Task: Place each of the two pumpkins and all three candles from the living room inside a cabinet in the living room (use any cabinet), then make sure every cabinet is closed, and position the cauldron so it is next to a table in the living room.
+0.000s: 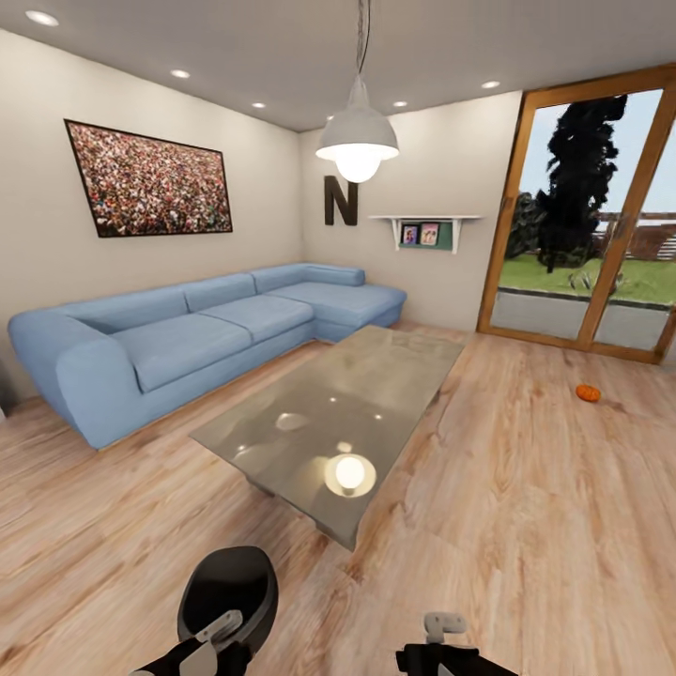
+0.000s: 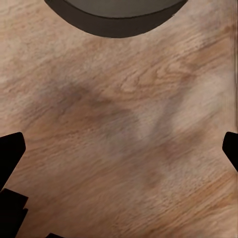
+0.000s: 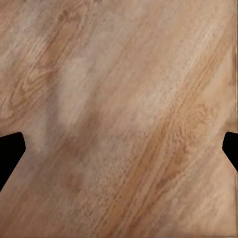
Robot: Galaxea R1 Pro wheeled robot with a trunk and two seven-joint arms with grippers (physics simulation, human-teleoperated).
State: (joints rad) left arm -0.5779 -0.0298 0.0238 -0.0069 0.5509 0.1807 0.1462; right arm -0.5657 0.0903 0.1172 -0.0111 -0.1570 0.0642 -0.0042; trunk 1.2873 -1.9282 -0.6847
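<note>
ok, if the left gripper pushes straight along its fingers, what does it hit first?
Most likely the bare wood floor: the left gripper is open and points down at it. The dark round cauldron lies off that line.

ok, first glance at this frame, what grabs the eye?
The long blue sectional sofa along the left wall, with the glass coffee table in front mirroring the lit pendant lamp. A lone orange pumpkin sits on the plank floor near the glass door. A black cauldron stands by the left gripper.
</note>
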